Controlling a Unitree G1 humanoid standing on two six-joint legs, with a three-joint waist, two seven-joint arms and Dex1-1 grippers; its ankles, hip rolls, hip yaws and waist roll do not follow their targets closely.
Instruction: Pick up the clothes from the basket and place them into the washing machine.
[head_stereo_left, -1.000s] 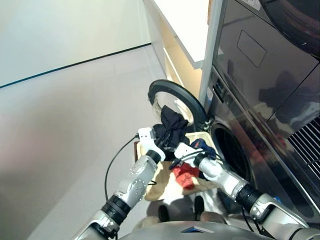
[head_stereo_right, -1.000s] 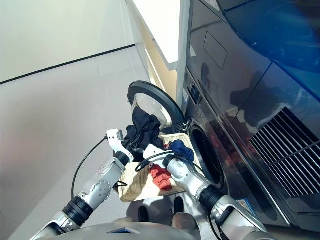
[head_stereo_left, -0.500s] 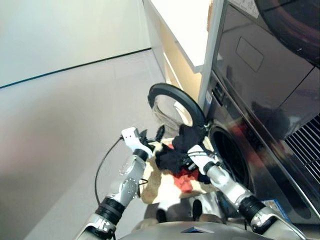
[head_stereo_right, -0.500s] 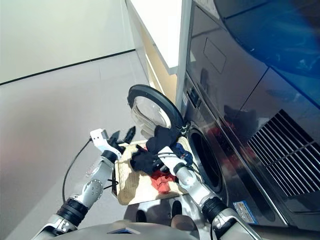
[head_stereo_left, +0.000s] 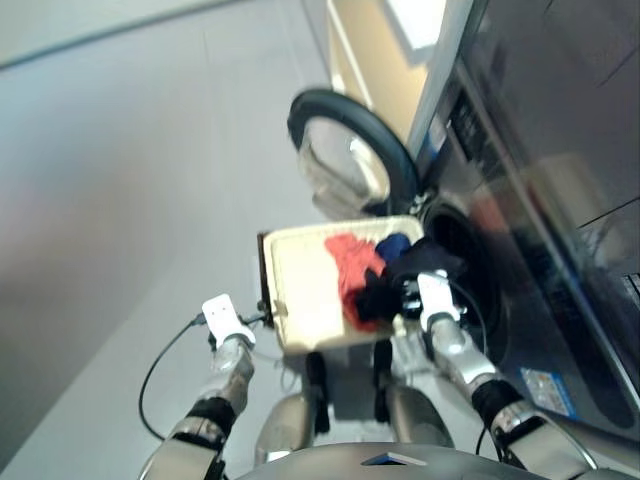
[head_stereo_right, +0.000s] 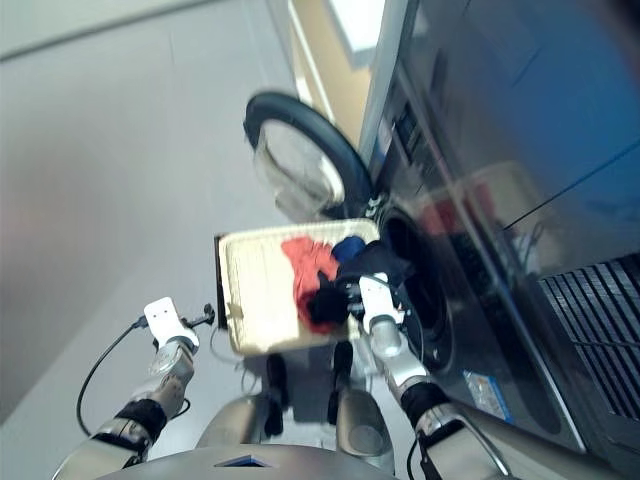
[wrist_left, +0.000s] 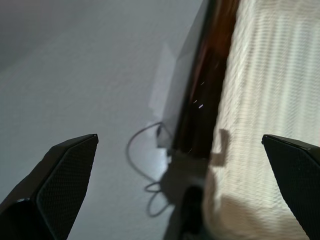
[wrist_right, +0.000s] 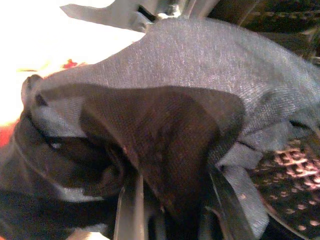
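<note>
The cream basket (head_stereo_left: 298, 290) rests on a dark brown stand in front of the washing machine (head_stereo_left: 520, 230). An orange-red garment (head_stereo_left: 347, 262) and a navy one (head_stereo_left: 393, 244) rest at its end nearest the machine. My right gripper (head_stereo_left: 412, 292) is shut on the black garment (head_stereo_left: 408, 270), which hangs over the basket's edge right at the drum hole (head_stereo_left: 472, 275). In the right wrist view the black garment (wrist_right: 165, 125) covers the fingers, with perforated drum metal behind it. My left gripper (wrist_left: 178, 140) is open and holds nothing, at the basket's rim on the side away from the machine.
The round porthole door (head_stereo_left: 345, 150) stands swung open beyond the basket. A black cable (head_stereo_left: 165, 365) trails over the grey floor by my left arm. A pale cabinet (head_stereo_left: 375, 60) adjoins the machine at the back.
The head camera has tilted down. My right gripper carried the black garment lower and toward the drum hole. My left arm moved to the basket's side rim, its gripper still open.
</note>
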